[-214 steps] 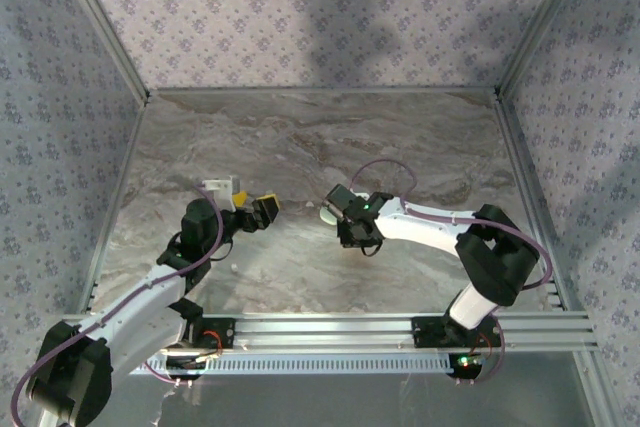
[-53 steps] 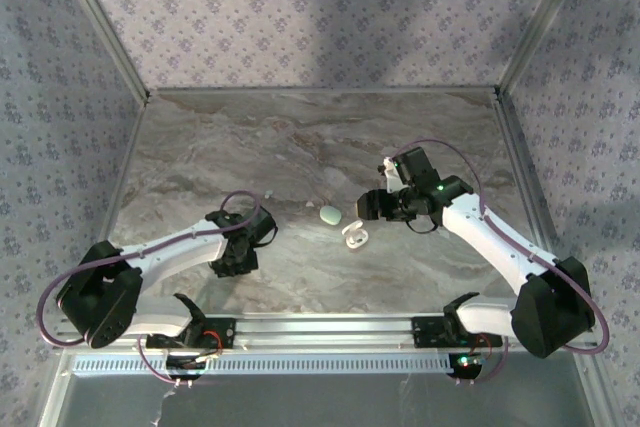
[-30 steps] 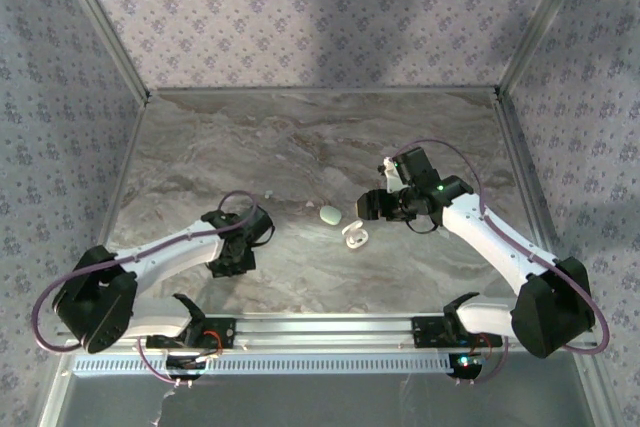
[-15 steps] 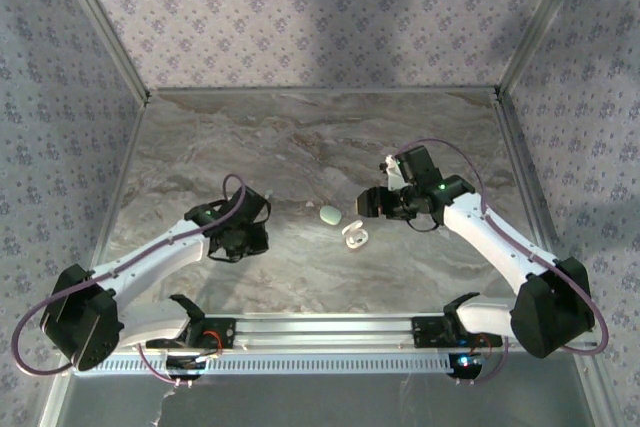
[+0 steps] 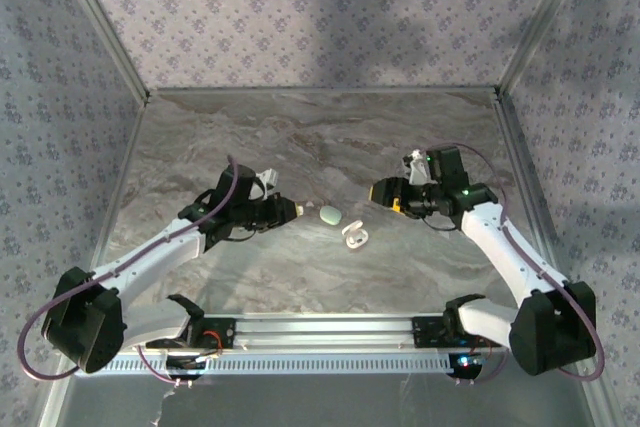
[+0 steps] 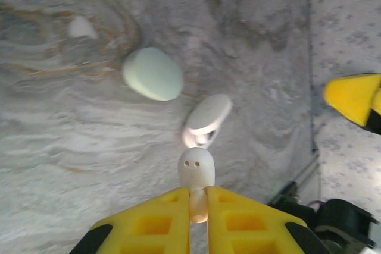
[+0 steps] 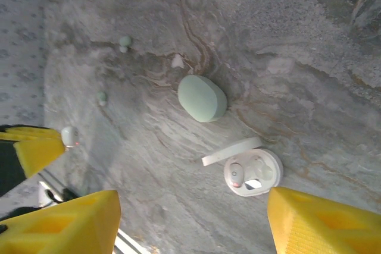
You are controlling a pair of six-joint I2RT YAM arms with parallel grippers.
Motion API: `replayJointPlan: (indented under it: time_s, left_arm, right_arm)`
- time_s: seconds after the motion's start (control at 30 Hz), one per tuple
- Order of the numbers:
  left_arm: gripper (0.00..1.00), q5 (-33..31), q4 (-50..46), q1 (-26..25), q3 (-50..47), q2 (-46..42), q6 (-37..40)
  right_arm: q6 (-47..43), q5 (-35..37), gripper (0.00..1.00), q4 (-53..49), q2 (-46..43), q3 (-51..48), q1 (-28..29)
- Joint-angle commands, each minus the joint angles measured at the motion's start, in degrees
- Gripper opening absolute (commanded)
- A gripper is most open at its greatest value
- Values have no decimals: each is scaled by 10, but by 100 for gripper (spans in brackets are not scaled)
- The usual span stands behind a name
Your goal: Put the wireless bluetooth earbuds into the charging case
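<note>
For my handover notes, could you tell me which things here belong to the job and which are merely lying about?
Job: small white plastic earbud in left claw; open white oval charging case.
Lying about: closed mint-green pebble-shaped case; two tiny greenish pieces.

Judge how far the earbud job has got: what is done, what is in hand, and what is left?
Done: the white charging case lies open, and one socket looks filled. In hand: the left gripper is shut on a white earbud, short of the case. Left: seating that earbud in the case. The right gripper hangs open and empty above it.
</note>
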Motion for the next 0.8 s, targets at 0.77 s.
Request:
replayJointPlan:
  time_s: [0.77]
  left_arm:
    - [14, 97, 229, -7, -11, -42, -101]
  right_arm:
    - [300, -200, 78, 478, 26, -47, 89]
